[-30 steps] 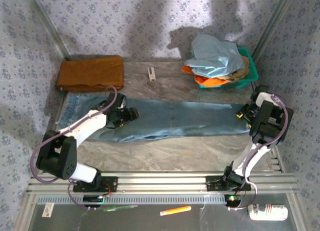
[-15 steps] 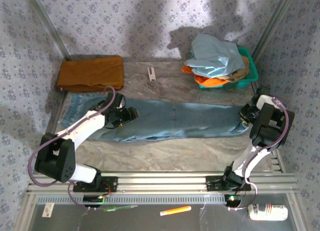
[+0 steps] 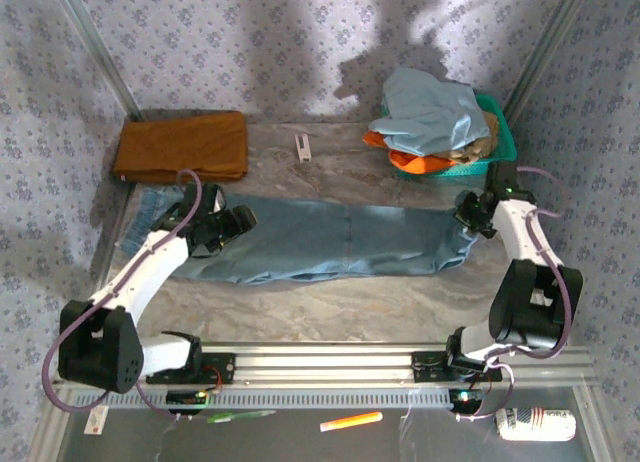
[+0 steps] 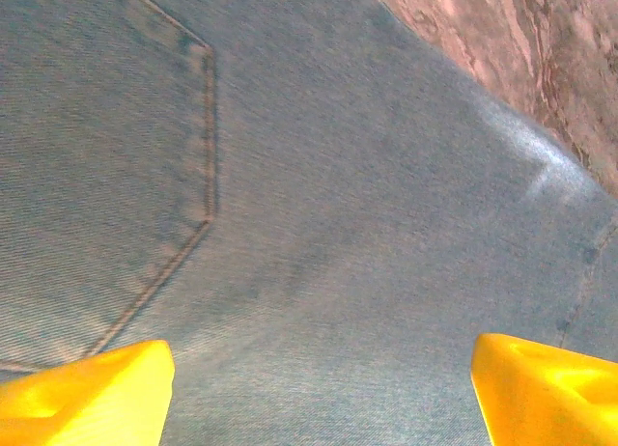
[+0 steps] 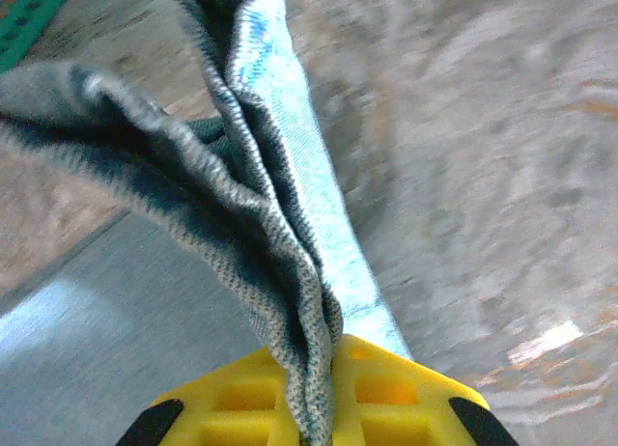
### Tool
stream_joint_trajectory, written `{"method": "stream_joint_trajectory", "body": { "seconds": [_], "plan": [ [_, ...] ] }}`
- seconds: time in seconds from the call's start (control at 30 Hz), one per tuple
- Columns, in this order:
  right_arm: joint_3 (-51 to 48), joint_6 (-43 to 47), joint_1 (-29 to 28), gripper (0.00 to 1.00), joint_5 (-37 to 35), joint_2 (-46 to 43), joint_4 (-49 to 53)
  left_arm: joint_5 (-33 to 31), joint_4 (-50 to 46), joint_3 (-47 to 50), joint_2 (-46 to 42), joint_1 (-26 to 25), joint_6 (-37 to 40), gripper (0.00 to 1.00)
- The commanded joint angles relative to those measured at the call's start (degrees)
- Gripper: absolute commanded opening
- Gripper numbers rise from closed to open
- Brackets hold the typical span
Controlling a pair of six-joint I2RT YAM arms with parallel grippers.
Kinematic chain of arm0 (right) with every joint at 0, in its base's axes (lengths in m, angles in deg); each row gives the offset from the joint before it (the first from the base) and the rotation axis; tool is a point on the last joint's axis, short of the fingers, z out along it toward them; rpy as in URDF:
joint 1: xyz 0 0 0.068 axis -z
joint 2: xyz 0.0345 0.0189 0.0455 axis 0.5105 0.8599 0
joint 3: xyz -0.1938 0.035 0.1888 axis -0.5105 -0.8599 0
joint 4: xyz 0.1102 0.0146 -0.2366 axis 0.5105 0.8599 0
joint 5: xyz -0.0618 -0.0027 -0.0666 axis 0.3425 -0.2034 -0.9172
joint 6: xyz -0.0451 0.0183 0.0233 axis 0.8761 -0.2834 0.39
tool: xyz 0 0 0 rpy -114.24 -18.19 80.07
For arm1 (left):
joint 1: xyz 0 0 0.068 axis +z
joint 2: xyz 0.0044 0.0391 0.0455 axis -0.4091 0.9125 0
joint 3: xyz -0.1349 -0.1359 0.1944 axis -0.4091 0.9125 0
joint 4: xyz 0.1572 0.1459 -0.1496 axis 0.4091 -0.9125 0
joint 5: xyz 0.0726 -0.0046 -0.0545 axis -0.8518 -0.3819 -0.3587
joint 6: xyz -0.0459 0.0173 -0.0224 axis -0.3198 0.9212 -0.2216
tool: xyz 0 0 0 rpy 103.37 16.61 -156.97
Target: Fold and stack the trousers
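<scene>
The trousers (image 3: 330, 240), faded light blue jeans, lie stretched left to right across the marbled worktop (image 3: 330, 307), with the waistband at the left. The right hand (image 5: 314, 393) is pinched tight on the bunched leg hems (image 5: 280, 224) at the right end, holding them lifted. The left hand (image 3: 228, 225) stands wide over the seat, beside a back pocket (image 4: 106, 176). A mustard-brown folded cloth (image 3: 182, 145) lies at the far left corner.
</scene>
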Motion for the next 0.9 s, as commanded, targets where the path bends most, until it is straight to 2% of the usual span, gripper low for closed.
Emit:
{"method": "stream_joint_trajectory", "body": {
  "seconds": [0.0,0.2,0.4,0.6,0.87],
  "plan": [
    [3.3,-2.3,-7.3,0.00,-1.8,-3.0,5.8,0.6,-2.3,1.8,-2.9,2.4,1.6,0.81],
    [7.4,-6.9,-23.8,0.00,-6.1,-4.1,8.3,1.8,-3.2,2.7,-5.2,4.7,2.8,0.81],
    [15.0,-12.5,-38.6,0.00,-10.1,1.5,8.4,3.2,-2.5,3.5,-5.4,5.5,3.1,0.81],
    [22.5,-17.4,-47.6,0.00,-11.5,10.4,7.2,4.3,-1.8,4.0,-5.2,5.6,3.1,0.81],
    [32.2,-22.6,-53.7,0.00,-10.9,22.6,7.6,5.2,-0.9,5.3,-5.2,5.7,2.8,0.81]
  ]
}}
